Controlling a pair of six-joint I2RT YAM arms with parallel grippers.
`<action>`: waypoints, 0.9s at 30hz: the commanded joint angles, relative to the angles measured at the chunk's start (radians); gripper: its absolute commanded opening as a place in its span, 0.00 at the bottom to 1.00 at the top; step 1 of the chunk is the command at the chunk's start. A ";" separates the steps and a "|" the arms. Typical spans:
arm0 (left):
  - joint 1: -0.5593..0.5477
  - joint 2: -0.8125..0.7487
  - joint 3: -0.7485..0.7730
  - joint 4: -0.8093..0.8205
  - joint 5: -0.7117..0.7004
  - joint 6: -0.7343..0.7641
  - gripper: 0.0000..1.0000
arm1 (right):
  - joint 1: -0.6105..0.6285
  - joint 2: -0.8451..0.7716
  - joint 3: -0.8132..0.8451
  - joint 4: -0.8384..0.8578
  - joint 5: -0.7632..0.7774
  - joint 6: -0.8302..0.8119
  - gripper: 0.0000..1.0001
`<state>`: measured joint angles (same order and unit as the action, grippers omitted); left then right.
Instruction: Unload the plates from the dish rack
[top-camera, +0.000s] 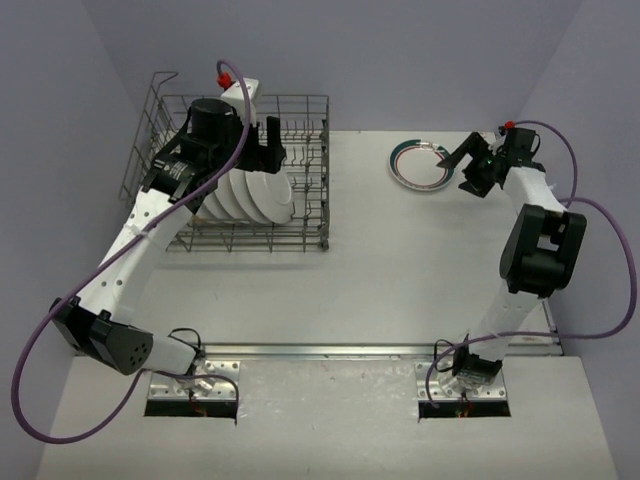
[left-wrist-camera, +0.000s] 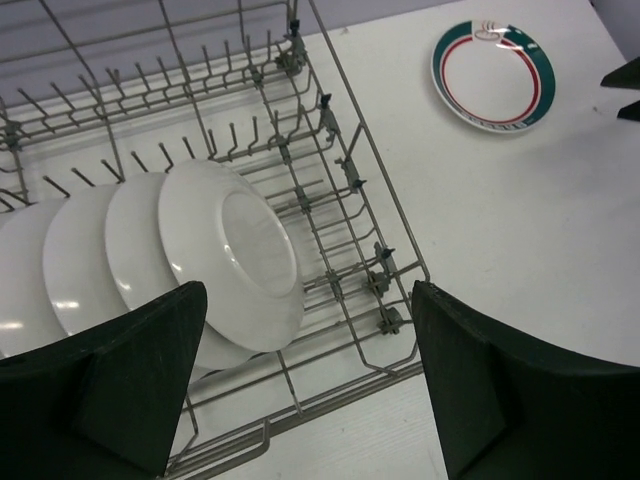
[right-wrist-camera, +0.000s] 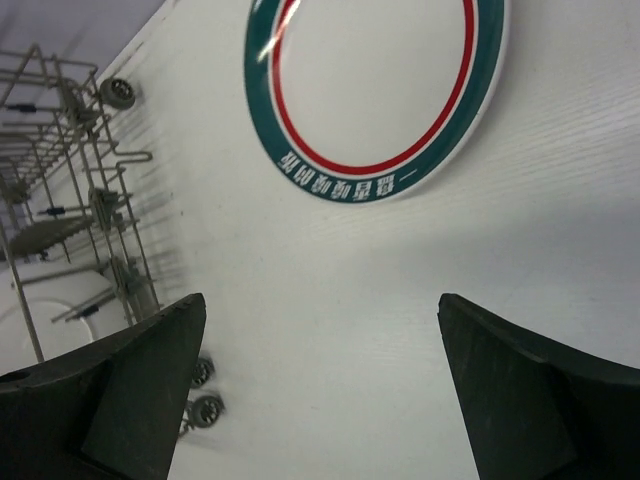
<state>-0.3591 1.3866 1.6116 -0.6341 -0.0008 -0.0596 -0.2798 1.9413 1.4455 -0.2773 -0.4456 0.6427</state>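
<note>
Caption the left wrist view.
Open jaws hover over white plates standing in the rack; one banded plate flat on the table.

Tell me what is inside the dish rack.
At least four white plates stand on edge in a row; the tines beside them are bare. The left arm covers the left of the dish rack; anything there is hidden.

I count four white plates (left-wrist-camera: 230, 250) visible in one wire dish rack (left-wrist-camera: 350, 170), and one teal-and-red-rimmed plate (left-wrist-camera: 492, 75) on the single white table (left-wrist-camera: 500, 260).
</note>
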 joint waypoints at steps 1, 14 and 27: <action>0.073 0.072 0.045 -0.027 0.152 -0.083 0.78 | 0.002 -0.214 -0.083 -0.122 0.045 -0.279 0.99; 0.223 0.237 0.028 0.048 0.320 -0.177 0.71 | 0.007 -0.773 -0.484 -0.172 -0.137 -0.463 0.99; 0.279 0.300 -0.033 0.108 0.315 -0.230 0.71 | 0.007 -0.809 -0.490 -0.211 -0.165 -0.477 0.99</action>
<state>-0.0966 1.6991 1.5921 -0.5957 0.3060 -0.2619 -0.2768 1.1431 0.9474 -0.4997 -0.5783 0.1794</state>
